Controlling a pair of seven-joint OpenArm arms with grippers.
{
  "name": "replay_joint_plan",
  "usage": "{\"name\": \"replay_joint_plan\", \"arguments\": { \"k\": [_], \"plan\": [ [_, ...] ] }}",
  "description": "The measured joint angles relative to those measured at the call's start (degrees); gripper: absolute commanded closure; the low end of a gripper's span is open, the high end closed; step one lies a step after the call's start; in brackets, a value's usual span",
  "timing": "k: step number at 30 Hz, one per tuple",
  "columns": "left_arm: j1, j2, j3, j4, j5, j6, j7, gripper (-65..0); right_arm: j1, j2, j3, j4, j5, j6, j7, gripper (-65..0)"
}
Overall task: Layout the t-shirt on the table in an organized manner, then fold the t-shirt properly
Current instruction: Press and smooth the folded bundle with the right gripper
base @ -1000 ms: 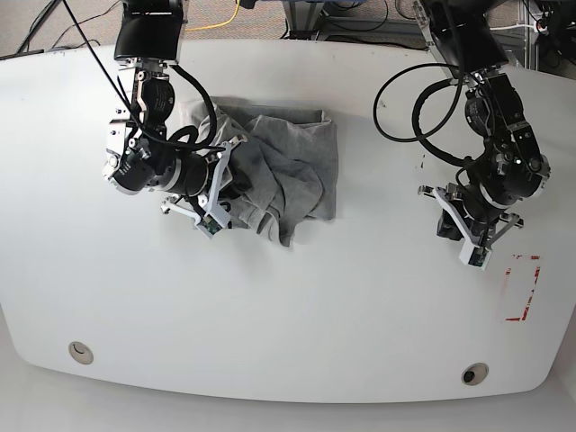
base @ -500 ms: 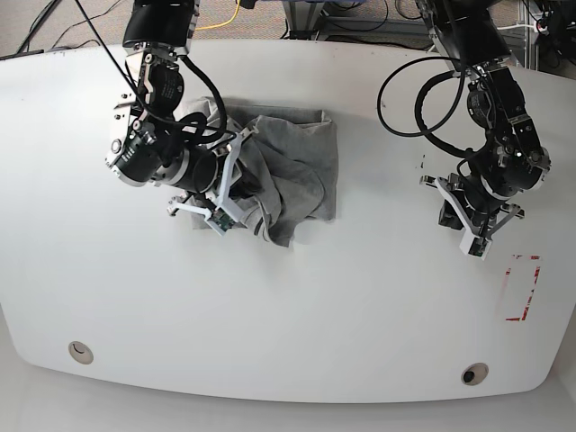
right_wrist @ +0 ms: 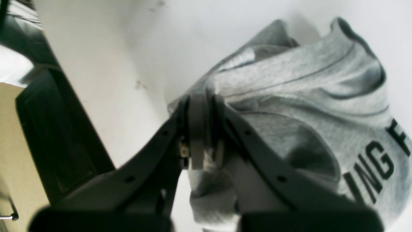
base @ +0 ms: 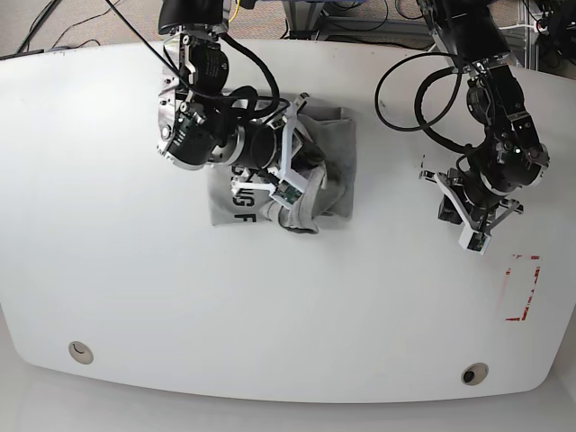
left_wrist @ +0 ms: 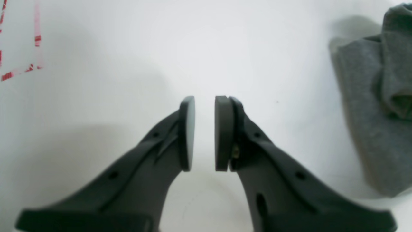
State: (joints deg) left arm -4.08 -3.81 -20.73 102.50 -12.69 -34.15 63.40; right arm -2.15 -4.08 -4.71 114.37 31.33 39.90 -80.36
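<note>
The light grey t-shirt [base: 337, 153] lies bunched on the white table [base: 135, 288], far of centre. Dark lettering [base: 245, 205] shows on its near left part. My right gripper [base: 306, 166] is shut on a fold of the shirt. In the right wrist view the gripper [right_wrist: 206, 129] pinches grey cloth [right_wrist: 289, 96], with block letters [right_wrist: 370, 167] beside it. My left gripper [base: 445, 214] hovers over bare table to the right of the shirt. In the left wrist view the left gripper [left_wrist: 204, 132] is empty with a narrow gap between its pads, and the shirt's edge [left_wrist: 370, 112] is at the right.
A red tape rectangle [base: 522, 288] marks the table near its right edge and also shows in the left wrist view [left_wrist: 19, 72]. Two round grommet holes [base: 81, 352] [base: 474, 373] sit near the front edge. Cables and floor lie beyond the far edge.
My right gripper has moved right and toward the far edge, dragging the held cloth with it. The shirt has shifted right and its lettering now shows. The left arm has barely moved.
</note>
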Motion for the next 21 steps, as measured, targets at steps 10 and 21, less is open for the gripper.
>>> {"name": "replay_joint_plan", "arguments": {
  "k": [10, 21],
  "plan": [
    [1.0, 0.0, 0.2, 0.0, 0.0, 0.0, 0.0, -10.1, 0.0, -1.3, -3.0, 0.0, 0.3, 0.1, 0.4, -59.6],
    [1.0, -0.1, 0.3, 0.0, 0.0, 0.0, 0.0, -10.1, 1.4, 2.3, 2.5, 0.0, 0.5, 0.1, 0.5, -60.4]
  ]
}}
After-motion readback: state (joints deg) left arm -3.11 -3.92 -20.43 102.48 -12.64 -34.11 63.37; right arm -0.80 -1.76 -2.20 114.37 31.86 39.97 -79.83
